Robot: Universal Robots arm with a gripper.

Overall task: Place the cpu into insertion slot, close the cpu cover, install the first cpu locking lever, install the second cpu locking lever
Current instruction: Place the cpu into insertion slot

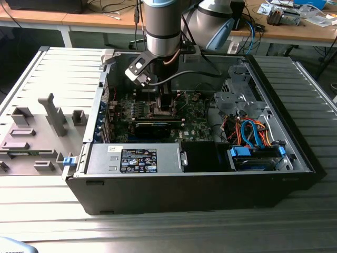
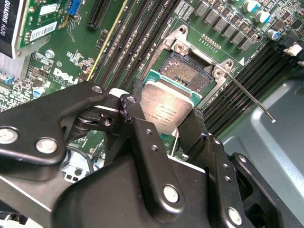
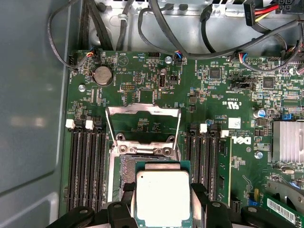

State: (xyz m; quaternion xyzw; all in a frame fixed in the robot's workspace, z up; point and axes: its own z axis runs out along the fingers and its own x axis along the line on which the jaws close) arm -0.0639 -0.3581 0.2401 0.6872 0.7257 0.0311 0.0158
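My black hand (image 2: 166,115) pinches the flat square silver-grey cpu (image 2: 167,104) over the dark square insertion slot (image 2: 187,71); the thin silvery cpu cover (image 3: 142,110) stands open.

Dull, brushed metal on the cpu (image 3: 163,199), smooth black semi-matt finish on the claw (image 2: 167,108). Bright metal on the cpu cover (image 3: 142,110), ribbed grey metal across the bench (image 1: 295,221).

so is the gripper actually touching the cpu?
Touching. In the second wrist view the gripper has its fingers pressed on opposite edges of the cpu, with no gap.
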